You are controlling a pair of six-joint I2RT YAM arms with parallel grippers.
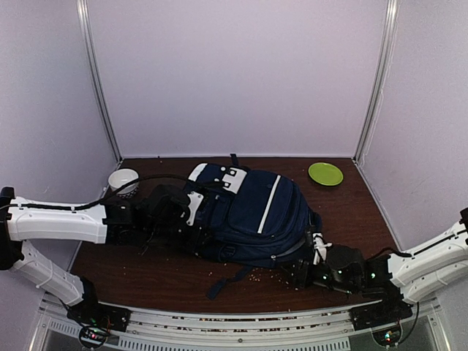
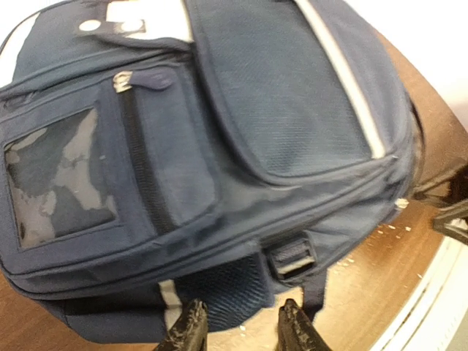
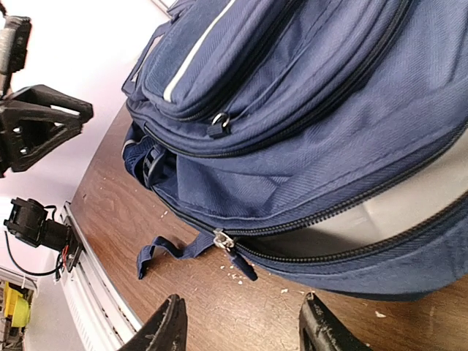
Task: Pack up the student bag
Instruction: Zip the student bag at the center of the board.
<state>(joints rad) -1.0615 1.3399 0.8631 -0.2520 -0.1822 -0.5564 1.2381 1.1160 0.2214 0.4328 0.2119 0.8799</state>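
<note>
At the far left of the table (image 1: pixel 168 274), a white bowl (image 1: pixel 123 180) is sitting near the back corner, just behind the left arm (image 1: pixel 58 219), which is reaching in toward the middle. The left end effector (image 2: pixel 241 335) is hovering at the left side of the student bag (image 1: pixel 252 212). Its two fingers (image 2: pixel 191 330) are standing apart with nothing between them, and the bag's mesh side pocket (image 2: pixel 234 292) is just beyond the tips.

The student bag is lying front-up in the middle of the table. Its white patch with buckles (image 1: pixel 232 175) is pointing toward the back wall, and a white stripe (image 1: pixel 270 201) is running down its navy front. A dark strap (image 1: pixel 228 280) is trailing from the bag's near edge toward the front of the table, with pale crumbs (image 1: pixel 267 276) lying scattered beside it.

Behind and to the right, apart from the bag, a green plate (image 1: pixel 325 173) is resting near the back right corner. At the bag's near right corner, the right end effector (image 3: pixel 245 333) is hanging low over the wood, its fingers (image 3: pixel 170 327) spread open and gripping nothing. Just ahead of them a zip pull (image 3: pixel 235 254) is dangling from the main zip, which is standing partly open and showing light grey lining (image 3: pixel 387 216). The right arm (image 1: pixel 439 256) is stretching in from the right edge.
</note>
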